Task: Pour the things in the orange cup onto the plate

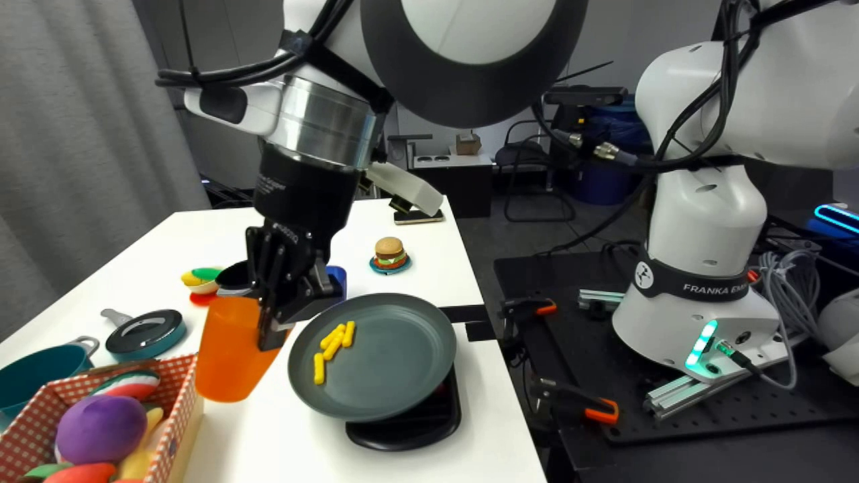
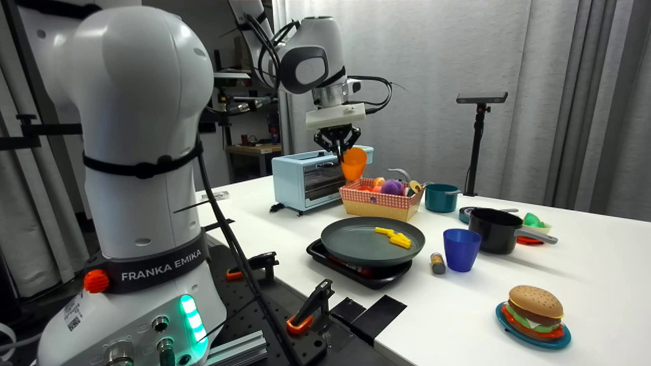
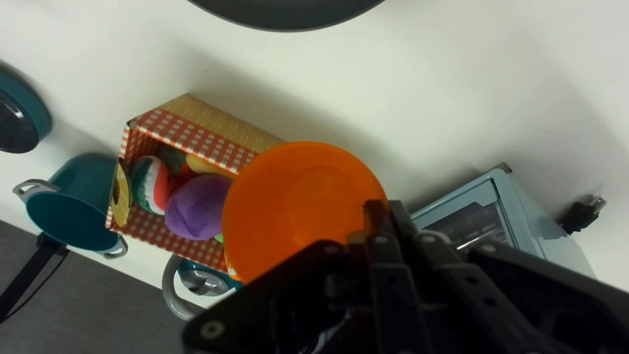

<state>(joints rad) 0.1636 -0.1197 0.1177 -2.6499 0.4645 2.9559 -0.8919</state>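
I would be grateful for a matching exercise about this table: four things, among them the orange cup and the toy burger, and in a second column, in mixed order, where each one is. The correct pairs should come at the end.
Things
1. orange cup
2. yellow pieces
3. toy burger
4. purple toy

Places
A. on a teal saucer
B. in the grip of the tool
C. in the red-checked basket
D. on the dark plate

Pairs: 1-B, 2-D, 3-A, 4-C
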